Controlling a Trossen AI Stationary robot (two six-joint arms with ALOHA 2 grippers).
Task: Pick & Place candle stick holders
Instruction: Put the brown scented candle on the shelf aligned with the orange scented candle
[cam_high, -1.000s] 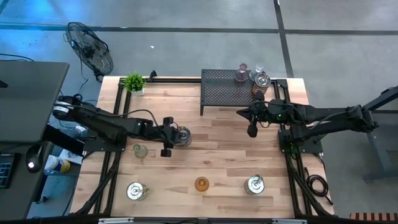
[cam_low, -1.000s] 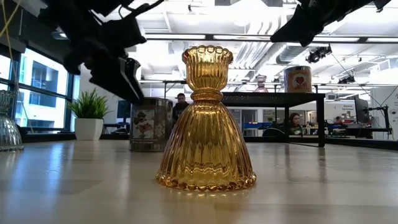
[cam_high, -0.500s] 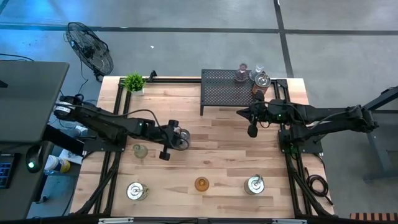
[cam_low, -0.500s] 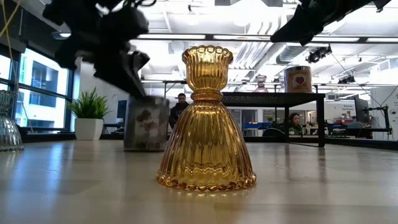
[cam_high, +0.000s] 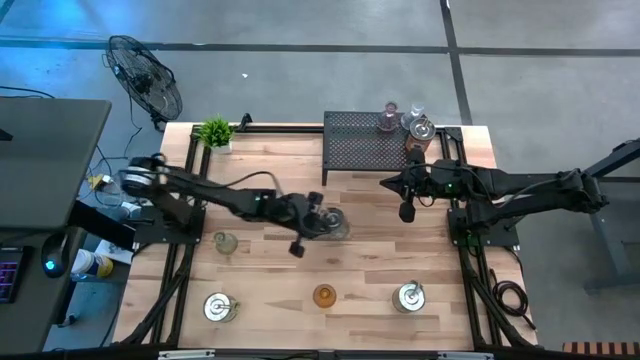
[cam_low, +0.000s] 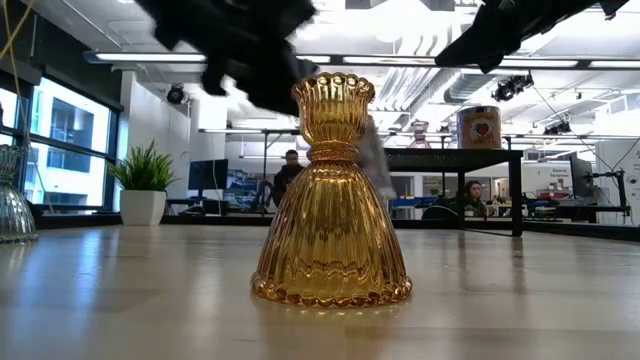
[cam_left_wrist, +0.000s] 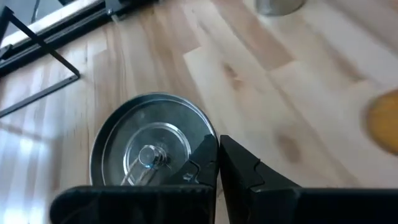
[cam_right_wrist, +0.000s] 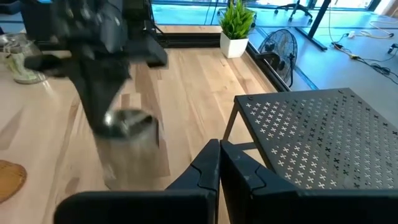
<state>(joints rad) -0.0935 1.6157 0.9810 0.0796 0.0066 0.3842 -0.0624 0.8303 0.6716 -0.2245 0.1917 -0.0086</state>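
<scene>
A squat silver candle stick holder (cam_high: 334, 225) hangs over the middle of the table with my left gripper (cam_high: 320, 222) shut on it. In the left wrist view I look down on its round top (cam_left_wrist: 147, 155). In the low view it shows blurred behind the amber glass holder (cam_low: 330, 190). My right gripper (cam_high: 405, 210) is shut and hovers by the rack's front right corner, holding nothing. Two more silver holders (cam_high: 218, 306) (cam_high: 409, 296) and a pale glass one (cam_high: 226, 242) stand on the table. My left gripper pinches the silver holder at its rim (cam_left_wrist: 203, 133), on the side nearest the wrist. The fingers (cam_left_wrist: 205, 163) come slanting down from the table's left. The holder hangs clear of the table, roughly upright with its closed top up.
A black mesh rack (cam_high: 365, 148) stands at the far middle, with a few holders (cam_high: 405, 122) on its right end. A small potted plant (cam_high: 215, 132) sits at the far left corner. Bare wood lies between the rack and the front row of holders.
My left gripper has taken hold of the silver holder, rolled its wrist and carried the holder toward the table's right edge. The holder stood on the table a second ago and is now lifted clear. My right arm has kept still.
</scene>
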